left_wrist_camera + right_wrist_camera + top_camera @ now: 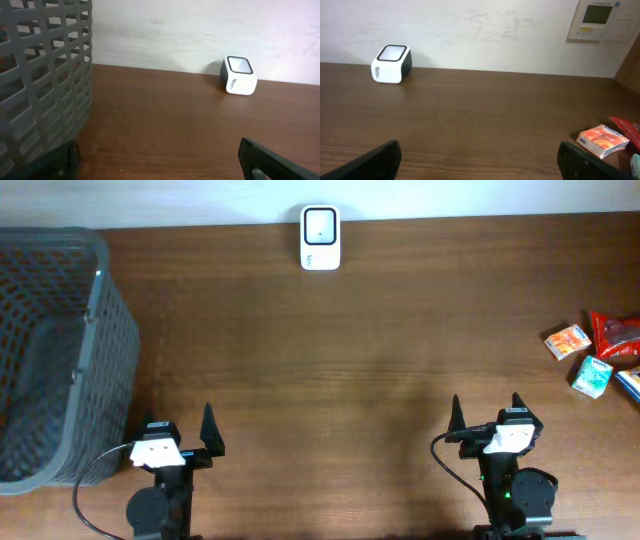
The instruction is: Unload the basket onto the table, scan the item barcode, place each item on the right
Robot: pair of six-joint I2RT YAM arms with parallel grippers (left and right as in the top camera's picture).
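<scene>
with both jaws apart and empty, the orange box (567, 341) lies among packets (615, 333) at the bench's (330, 360) right edge (well apart from the scanner (320, 238)), so a grab could knock neighbours off.

Two black arms (162, 505) — white wrist blocks (155, 448), pointed black fingers (209, 423), thin black cables (78, 488) looping out.

Small white rounded plastic barcode scanner (320, 238), dark sides, pale glossy window on top: upright at middle of far edge of wooden table (350, 350). Small orange-and-white cardboard box (567, 341) lying flat near right edge, skewed. Just beside it, shiny red packet (615, 335), partly cut off by frame. Nearer than both, small teal-and-white box (592, 376), tilted. Blue-edged item (631, 383) at frame edge, mostly out of view. Cluster well apart from scanner.
</scene>
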